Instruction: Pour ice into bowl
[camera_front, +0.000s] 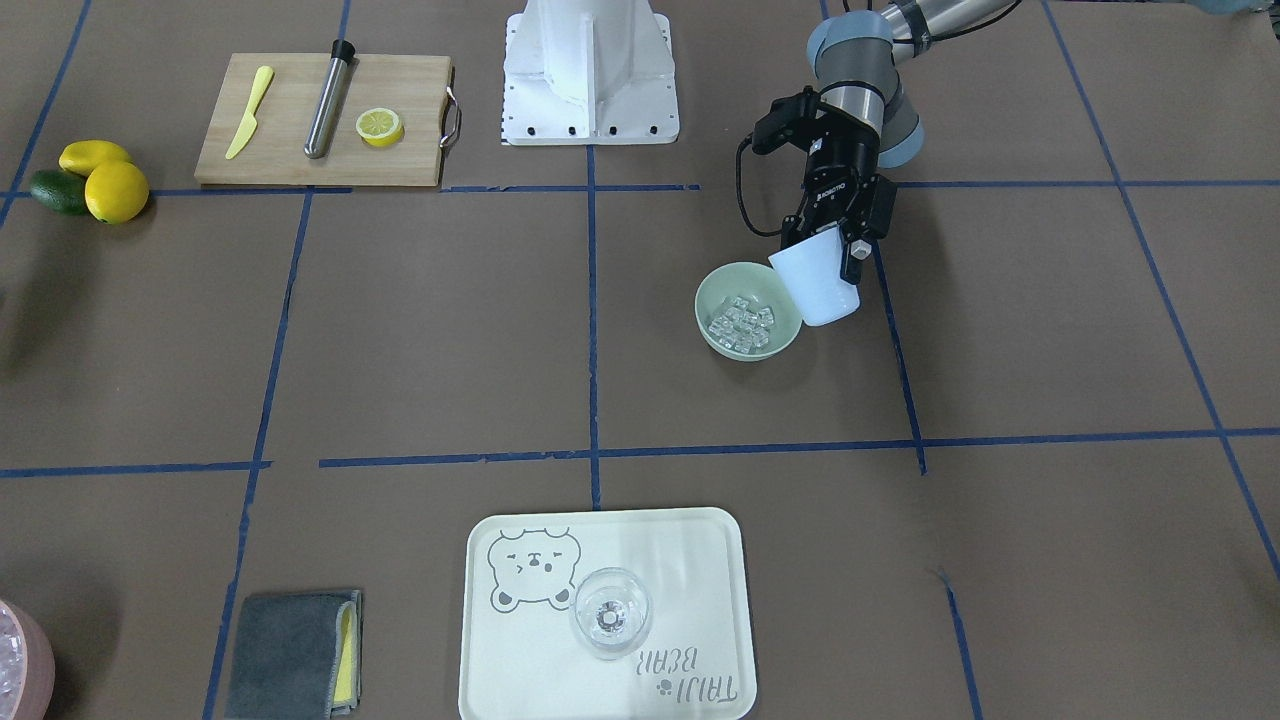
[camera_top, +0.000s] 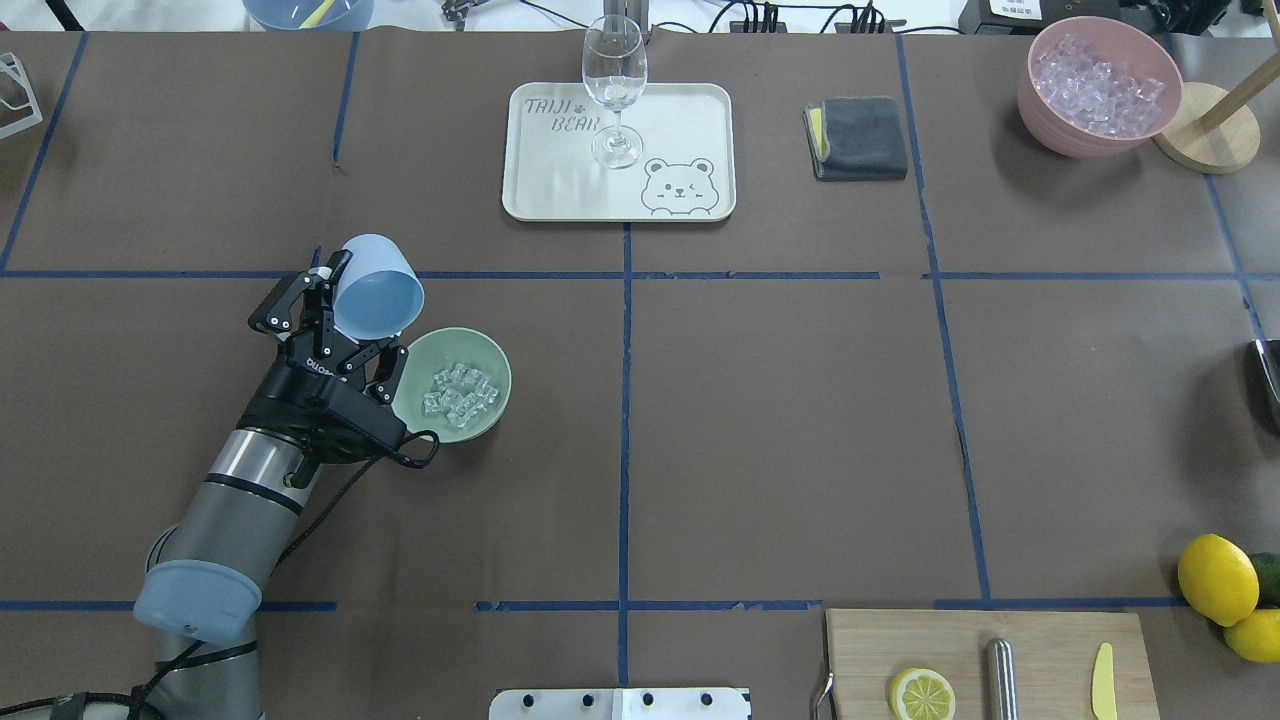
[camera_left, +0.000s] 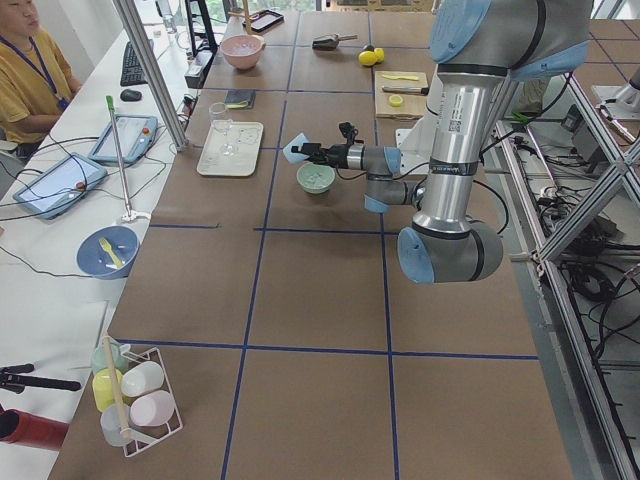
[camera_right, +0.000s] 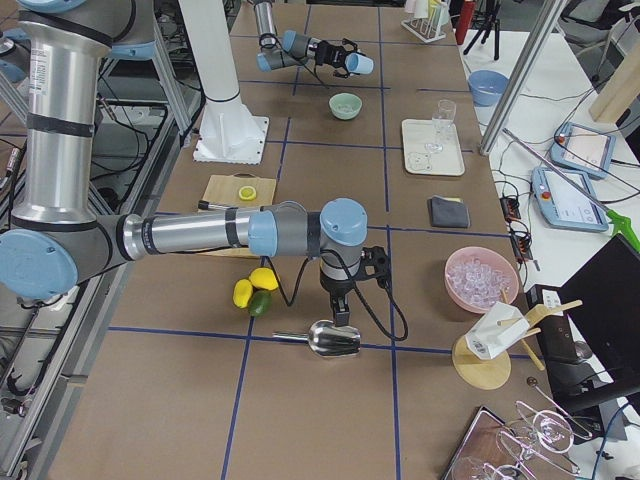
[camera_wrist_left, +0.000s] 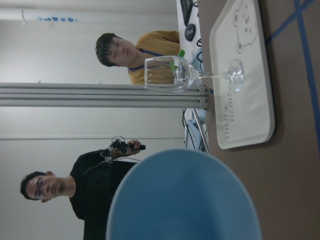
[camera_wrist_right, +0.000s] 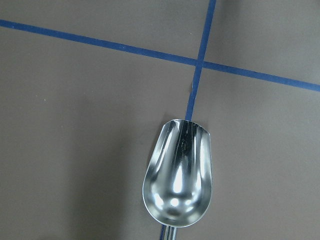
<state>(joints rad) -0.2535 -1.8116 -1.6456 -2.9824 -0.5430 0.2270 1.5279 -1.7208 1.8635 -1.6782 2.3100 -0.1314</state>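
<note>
The left pincer (camera_top: 352, 312), clamped on the tipped blue cup (camera_top: 378, 285), holds it just beside the far left rim of the bowl (camera_top: 495, 405), whose heaped ice (camera_top: 460, 392) lies to its right.

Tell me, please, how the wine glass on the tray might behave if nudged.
The wine glass probably tips easily: it stands tall on a thin stem and small foot. It is clear glass, so likely fragile and slippery to grip.

Scoop (camera_wrist_right: 177, 175) handle cropped below; right pincer (camera_right: 341, 316) too small, probably self-occluded.
</note>
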